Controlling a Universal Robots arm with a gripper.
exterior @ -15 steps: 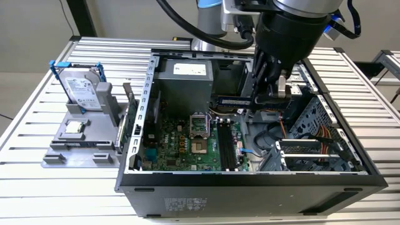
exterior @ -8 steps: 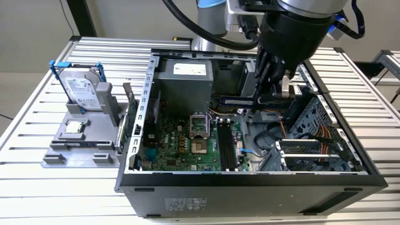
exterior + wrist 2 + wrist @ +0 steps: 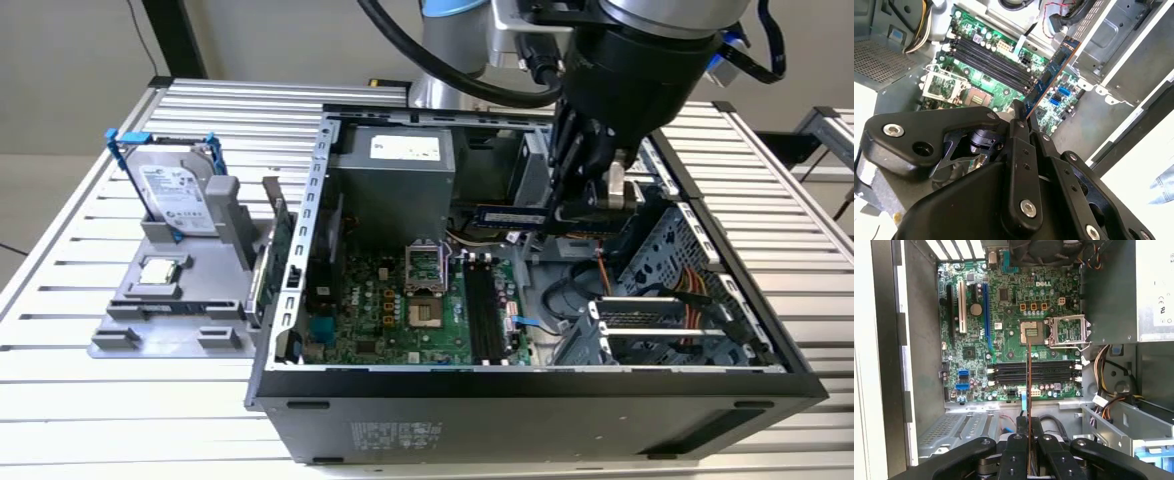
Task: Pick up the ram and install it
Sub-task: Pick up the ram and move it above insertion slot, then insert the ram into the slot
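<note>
The gripper (image 3: 1029, 429) has its fingers (image 3: 1016, 446) clamped narrowly on the middle of the ram (image 3: 1050, 76); the stick juts beyond the fingertips, held clear above the motherboard's (image 3: 1004, 315) black slots (image 3: 1054, 373) inside the open case (image 3: 534, 400).

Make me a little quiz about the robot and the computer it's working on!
1. True or false: the gripper is shut on the ram.
2. Pick one. The hard drive stands: A in the gripper; B in the grey holder beside the computer case; C on the floor.
3. Fill the gap: the long black slots on the motherboard are all ____.

Key: 1 true; 2 B; 3 empty.
</note>
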